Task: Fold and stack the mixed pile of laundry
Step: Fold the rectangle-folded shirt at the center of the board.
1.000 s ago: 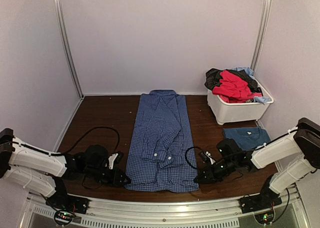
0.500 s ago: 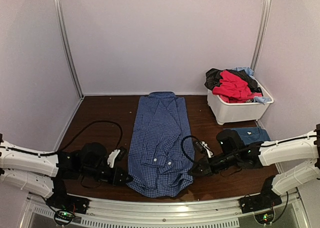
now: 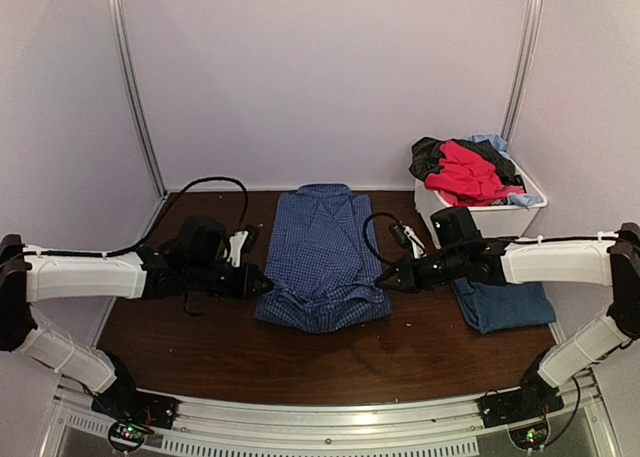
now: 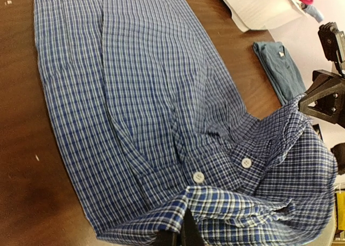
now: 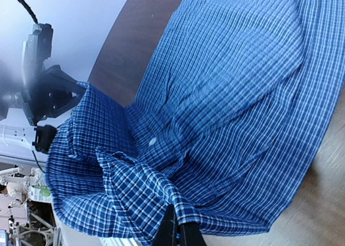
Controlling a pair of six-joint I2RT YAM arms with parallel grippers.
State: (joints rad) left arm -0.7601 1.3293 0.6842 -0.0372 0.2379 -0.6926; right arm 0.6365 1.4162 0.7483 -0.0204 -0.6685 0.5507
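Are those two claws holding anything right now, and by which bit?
Yes. Both pinch the checked shirt by its bottom hem: the left gripper at the left corner, the right gripper at the right corner.

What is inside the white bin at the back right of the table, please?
The white bin holds a heap rising over its rim: a red garment, a black garment left of it, a light-blue piece behind. What lies beneath them is covered.
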